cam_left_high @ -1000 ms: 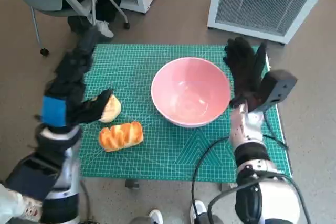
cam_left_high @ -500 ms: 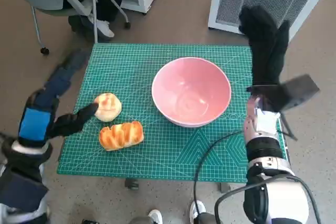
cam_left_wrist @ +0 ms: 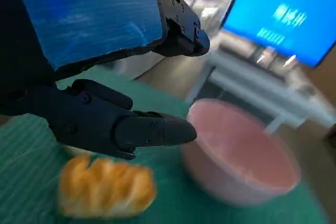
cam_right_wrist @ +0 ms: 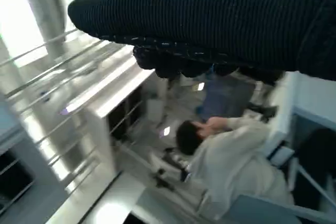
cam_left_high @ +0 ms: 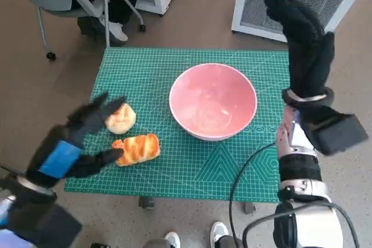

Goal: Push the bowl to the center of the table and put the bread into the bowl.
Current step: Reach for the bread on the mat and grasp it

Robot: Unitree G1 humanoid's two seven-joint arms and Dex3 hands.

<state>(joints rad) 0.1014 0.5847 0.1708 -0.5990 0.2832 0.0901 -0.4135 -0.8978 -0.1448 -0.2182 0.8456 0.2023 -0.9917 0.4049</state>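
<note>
The wide pink plastic bowl (cam_left_high: 213,100) sits upright on the green gridded cutting mat (cam_left_high: 174,161) that covers the bench, close to the middle and a touch toward the robot's right. Judged from that, the pushing step looks about done, or needs only a small nudge. The second step is not yet done: the bowl is empty in both the head view and the left wrist view.

Two pieces of bread lie on the mat to the left of the bowl. The golden ridged bread loaf (cam_left_high: 138,148) lies flat, its long axis running roughly across the bench, with the end nearer the bowl turned slightly away from the robot. The pale round bread roll (cam_left_high: 121,119) sits just beyond it, near but apart from the loaf, and has no clear long axis.

The left hand (cam_left_high: 78,143) hovers over the mat's near left corner beside the bread, fingers spread and holding nothing; one fingertip is at the loaf's left end, though contact cannot be told. The right hand (cam_left_high: 302,42) is raised high past the bench's right edge, fingers extended and empty, well apart from the bowl.
</note>
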